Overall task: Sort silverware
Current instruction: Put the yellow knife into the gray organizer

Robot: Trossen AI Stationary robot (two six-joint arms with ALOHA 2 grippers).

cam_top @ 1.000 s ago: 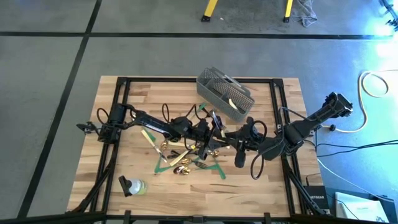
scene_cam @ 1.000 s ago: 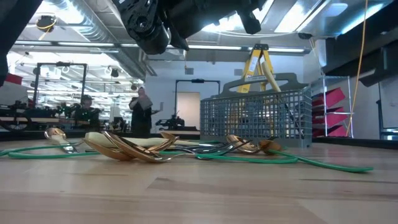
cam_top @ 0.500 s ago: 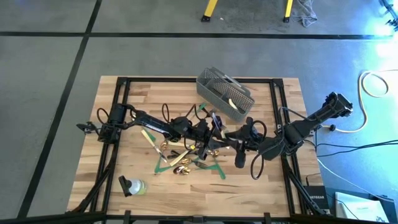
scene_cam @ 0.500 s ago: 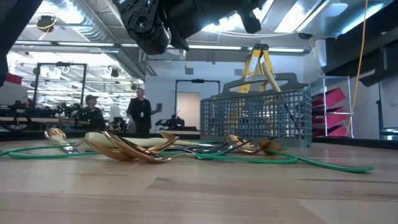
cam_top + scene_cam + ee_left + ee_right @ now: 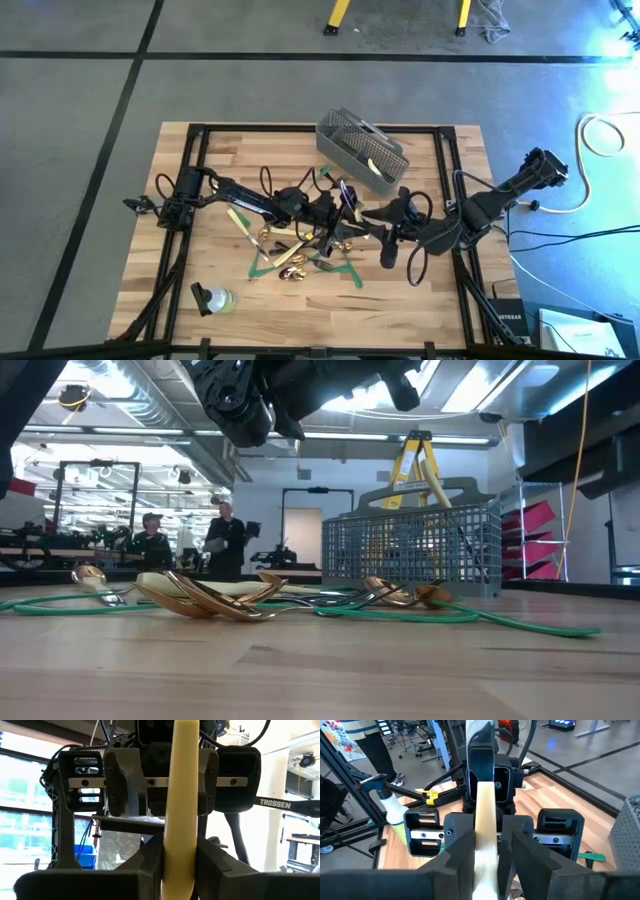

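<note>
- Left claw (image 5: 177,870): held above the middle of the tabletop (image 5: 420,300), fingers closed on the cream handle of a knife (image 5: 180,795) that stands up between them.
- Right claw (image 5: 487,855): directly facing the left claw, nose to nose. The same cream handle runs between its fingers, which stand slightly apart on either side; whether they grip it cannot be told. This reads as a hand-over of the knife between the two claws.
- Silverware (image 5: 300,255): gold spoons, dark forks and another cream-handled knife lie in a loose pile on the tabletop just below and beside the left claw, among green-handled cutlery.
- Mesh basket (image 5: 362,150): beyond the right claw, right next to the pile. One pale piece shows inside it; what else it holds cannot be made out.
- Spray bottle (image 5: 212,298): well to the left of the left claw, near the tabletop's edge.
- Progress, as a judgement: early. At most a piece or so is in the basket, one knife is in hand, and most of the pile is still unsorted.
</note>
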